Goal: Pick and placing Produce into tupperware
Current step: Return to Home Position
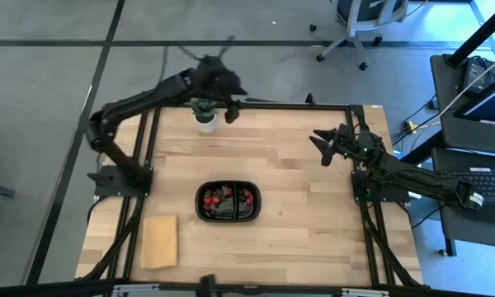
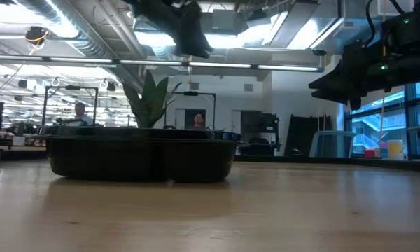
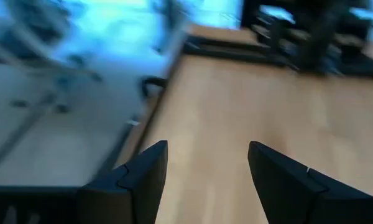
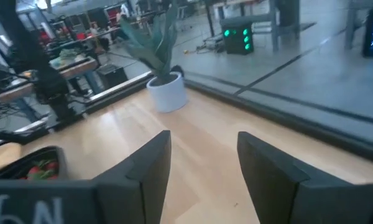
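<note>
Right wrist view: pale "6N" scrawl [image 4: 18, 210] beside the released, empty right claw [image 4: 203, 142]; left claw [image 3: 206, 148] likewise released.

Robotics lab, exposed ceiling ducts [image 2: 70, 31], office chair [image 1: 359, 25], laptop [image 1: 488, 180], concrete floor [image 1: 41, 91]

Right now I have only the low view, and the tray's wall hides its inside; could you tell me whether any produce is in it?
Observer: Yes. From above, red produce lies inside the black tray.
Operator: Thank you. Is either hand holding anything?
Observer: No. The left hand is open and empty, up by the potted plant.
Operator: And the right one?
Observer: The right hand is open and empty too, over the right side of the table, apart from the tray.
</note>
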Controlling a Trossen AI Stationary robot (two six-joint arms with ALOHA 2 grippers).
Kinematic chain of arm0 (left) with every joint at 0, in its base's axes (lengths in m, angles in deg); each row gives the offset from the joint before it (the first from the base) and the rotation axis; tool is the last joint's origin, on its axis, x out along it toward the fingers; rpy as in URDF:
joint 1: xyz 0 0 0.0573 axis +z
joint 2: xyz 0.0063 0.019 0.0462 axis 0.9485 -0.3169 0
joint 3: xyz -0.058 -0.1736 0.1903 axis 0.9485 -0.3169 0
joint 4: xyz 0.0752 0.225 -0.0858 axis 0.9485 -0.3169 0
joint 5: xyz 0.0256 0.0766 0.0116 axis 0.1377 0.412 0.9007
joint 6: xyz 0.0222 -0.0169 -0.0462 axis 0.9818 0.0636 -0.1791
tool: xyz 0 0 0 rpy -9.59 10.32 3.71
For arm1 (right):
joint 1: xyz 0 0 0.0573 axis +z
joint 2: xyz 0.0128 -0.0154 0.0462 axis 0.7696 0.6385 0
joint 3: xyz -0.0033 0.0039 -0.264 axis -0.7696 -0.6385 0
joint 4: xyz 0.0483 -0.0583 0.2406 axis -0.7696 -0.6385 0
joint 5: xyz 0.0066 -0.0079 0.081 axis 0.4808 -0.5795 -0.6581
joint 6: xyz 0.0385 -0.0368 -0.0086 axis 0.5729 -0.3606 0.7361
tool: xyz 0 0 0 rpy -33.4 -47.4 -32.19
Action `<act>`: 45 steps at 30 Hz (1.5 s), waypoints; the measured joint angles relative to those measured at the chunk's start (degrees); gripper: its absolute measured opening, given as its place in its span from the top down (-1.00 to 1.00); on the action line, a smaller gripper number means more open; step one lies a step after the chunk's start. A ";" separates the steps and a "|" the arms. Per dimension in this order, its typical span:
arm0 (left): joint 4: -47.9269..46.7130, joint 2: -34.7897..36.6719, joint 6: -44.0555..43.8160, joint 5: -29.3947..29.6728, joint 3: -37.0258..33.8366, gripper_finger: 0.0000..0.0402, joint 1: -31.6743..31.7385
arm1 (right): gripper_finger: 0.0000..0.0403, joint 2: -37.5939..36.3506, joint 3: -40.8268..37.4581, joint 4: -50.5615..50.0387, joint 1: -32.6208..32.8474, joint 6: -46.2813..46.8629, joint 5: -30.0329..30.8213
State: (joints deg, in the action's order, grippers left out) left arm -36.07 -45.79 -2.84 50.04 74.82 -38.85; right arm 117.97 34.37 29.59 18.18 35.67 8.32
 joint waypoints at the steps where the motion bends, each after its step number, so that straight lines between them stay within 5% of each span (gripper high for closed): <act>1: 2.70 2.13 -1.07 2.35 -2.59 -0.07 0.16 | 0.07 -0.01 0.00 0.36 0.00 -0.53 0.77; 7: 15.75 14.40 -4.89 15.67 -19.17 -0.07 -0.11 | 0.07 -0.01 0.00 1.26 0.00 -3.94 4.09; 12: 23.31 24.31 -5.82 21.32 -32.48 -0.07 -0.48 | 0.07 0.00 0.00 3.71 -0.48 -4.59 4.27; 27: 34.60 48.71 -12.40 24.86 -62.26 -0.07 -1.33 | 0.07 -0.03 0.00 7.13 -8.16 -7.50 7.26; 45: 37.32 68.73 -15.68 28.60 -76.13 -0.07 -2.48 | 0.07 -0.03 0.00 7.06 -10.29 -7.10 7.24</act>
State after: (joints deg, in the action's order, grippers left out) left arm 1.25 22.95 -18.51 78.64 -1.31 -41.33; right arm 117.95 34.37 36.65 7.88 28.56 15.56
